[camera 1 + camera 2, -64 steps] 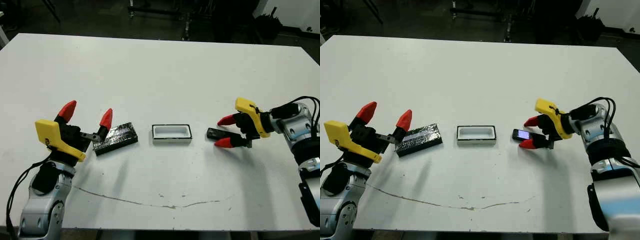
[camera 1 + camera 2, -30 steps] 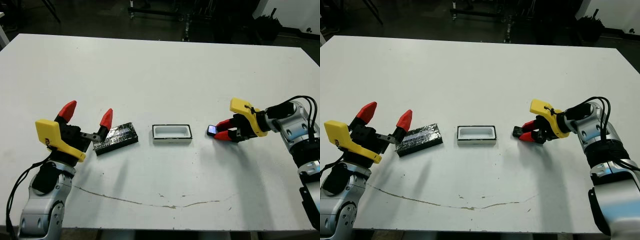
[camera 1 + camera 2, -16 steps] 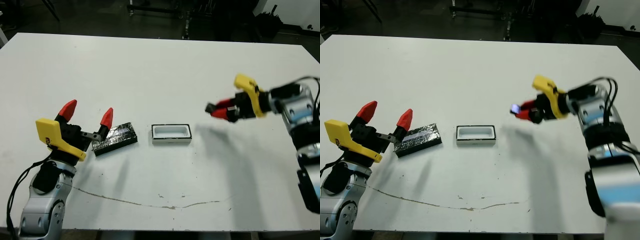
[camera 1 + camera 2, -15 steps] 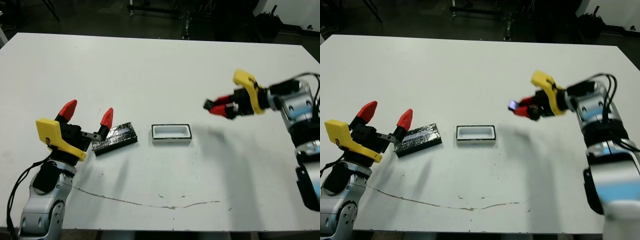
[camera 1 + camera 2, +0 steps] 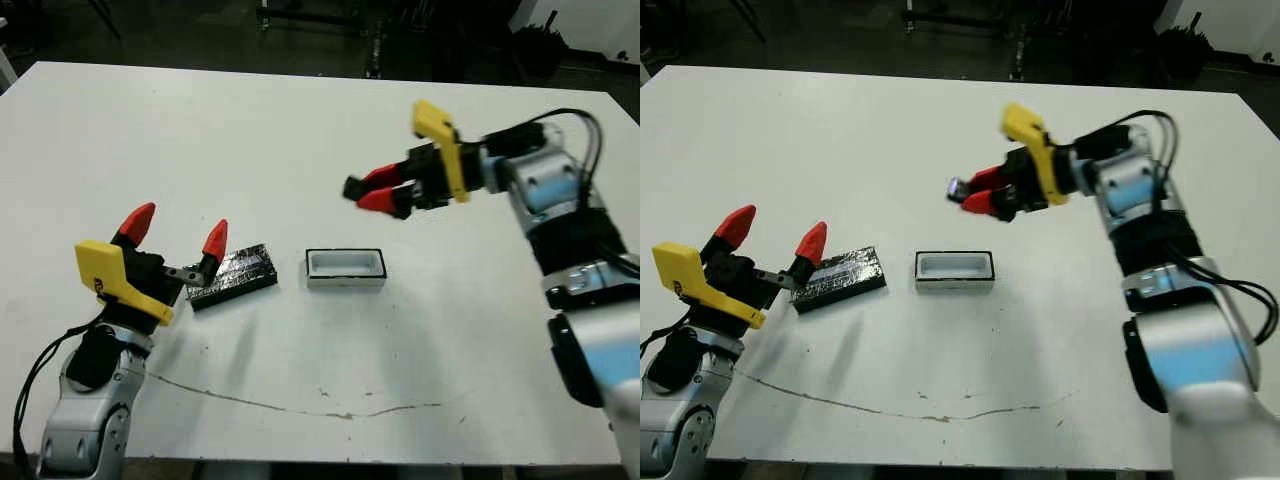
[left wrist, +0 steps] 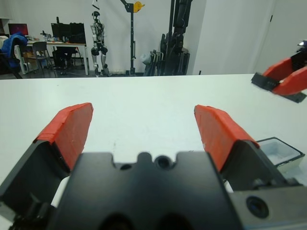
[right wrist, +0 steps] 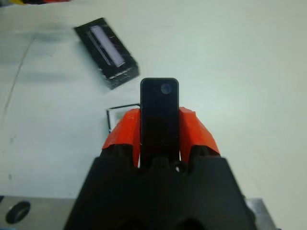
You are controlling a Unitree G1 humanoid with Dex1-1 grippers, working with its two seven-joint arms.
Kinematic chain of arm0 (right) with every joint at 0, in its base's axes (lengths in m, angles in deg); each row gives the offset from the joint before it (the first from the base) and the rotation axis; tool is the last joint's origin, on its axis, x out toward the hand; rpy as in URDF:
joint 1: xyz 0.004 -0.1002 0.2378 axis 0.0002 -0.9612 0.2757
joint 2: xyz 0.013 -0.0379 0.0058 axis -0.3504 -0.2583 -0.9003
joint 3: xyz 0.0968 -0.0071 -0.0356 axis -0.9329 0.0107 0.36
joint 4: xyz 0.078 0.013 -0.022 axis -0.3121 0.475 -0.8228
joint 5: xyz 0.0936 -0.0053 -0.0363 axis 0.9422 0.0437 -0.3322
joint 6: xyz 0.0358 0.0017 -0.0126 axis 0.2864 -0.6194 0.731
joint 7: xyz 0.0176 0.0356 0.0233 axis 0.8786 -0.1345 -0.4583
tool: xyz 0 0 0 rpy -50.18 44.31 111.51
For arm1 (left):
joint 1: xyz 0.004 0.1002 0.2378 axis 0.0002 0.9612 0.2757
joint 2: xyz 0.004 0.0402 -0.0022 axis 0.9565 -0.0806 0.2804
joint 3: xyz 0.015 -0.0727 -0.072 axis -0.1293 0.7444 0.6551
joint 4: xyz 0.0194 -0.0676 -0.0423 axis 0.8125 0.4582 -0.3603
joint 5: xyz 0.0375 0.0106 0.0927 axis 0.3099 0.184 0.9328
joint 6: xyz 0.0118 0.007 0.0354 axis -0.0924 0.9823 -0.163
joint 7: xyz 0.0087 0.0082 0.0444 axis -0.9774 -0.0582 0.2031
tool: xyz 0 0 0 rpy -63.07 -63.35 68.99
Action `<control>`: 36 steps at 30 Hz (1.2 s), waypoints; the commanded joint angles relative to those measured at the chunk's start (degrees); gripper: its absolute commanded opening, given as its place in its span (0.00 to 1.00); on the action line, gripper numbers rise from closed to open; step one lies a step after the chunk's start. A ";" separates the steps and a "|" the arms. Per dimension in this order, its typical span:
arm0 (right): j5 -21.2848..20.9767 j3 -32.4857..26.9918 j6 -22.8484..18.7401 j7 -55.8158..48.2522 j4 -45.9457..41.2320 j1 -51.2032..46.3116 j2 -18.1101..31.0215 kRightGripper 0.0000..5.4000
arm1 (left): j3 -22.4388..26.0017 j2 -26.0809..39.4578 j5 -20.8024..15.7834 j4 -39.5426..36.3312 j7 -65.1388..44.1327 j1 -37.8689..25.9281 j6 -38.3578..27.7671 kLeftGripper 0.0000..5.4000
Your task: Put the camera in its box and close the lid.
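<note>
My right gripper (image 5: 372, 190) is shut on the camera (image 5: 352, 187), a small black bar held in the air just behind and above the box (image 5: 345, 282). In the right wrist view the camera (image 7: 159, 112) stands up between the red fingers (image 7: 196, 132). The box is a white-lined tray with a black rim at the table's middle. The lid (image 5: 232, 276), a glossy black slab, lies left of it. My left gripper (image 5: 176, 228) is open by the lid's left end, nothing between its fingers.
A thin dark crack (image 5: 300, 405) runs along the table near the front edge. Black stands and equipment (image 5: 370, 30) lie beyond the table's far edge. The left wrist view shows a workshop with chairs and stands (image 6: 129, 38) past the table.
The right gripper, shut on the camera, has risen off the table and swung left, from right of the box to above it. The left arm and lid have stayed put.
</note>
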 commanded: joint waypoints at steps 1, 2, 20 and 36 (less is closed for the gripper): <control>-1.83 2.41 1.17 -0.07 -0.34 2.68 -0.90 0.31 | -0.01 0.17 -0.50 -0.78 0.38 0.89 1.73 1.00; -2.05 2.81 1.37 -0.11 -0.16 2.99 -1.18 0.31 | 0.01 0.12 -0.63 -0.87 0.39 0.92 1.94 1.00; -2.49 5.54 0.94 -1.87 3.66 2.71 -4.65 0.31 | -0.53 0.13 0.45 -0.63 0.34 1.49 1.11 1.00; -2.38 5.89 0.37 -1.27 2.80 -0.44 -5.38 0.31 | -0.71 -0.13 0.13 -0.68 0.35 1.51 1.33 1.00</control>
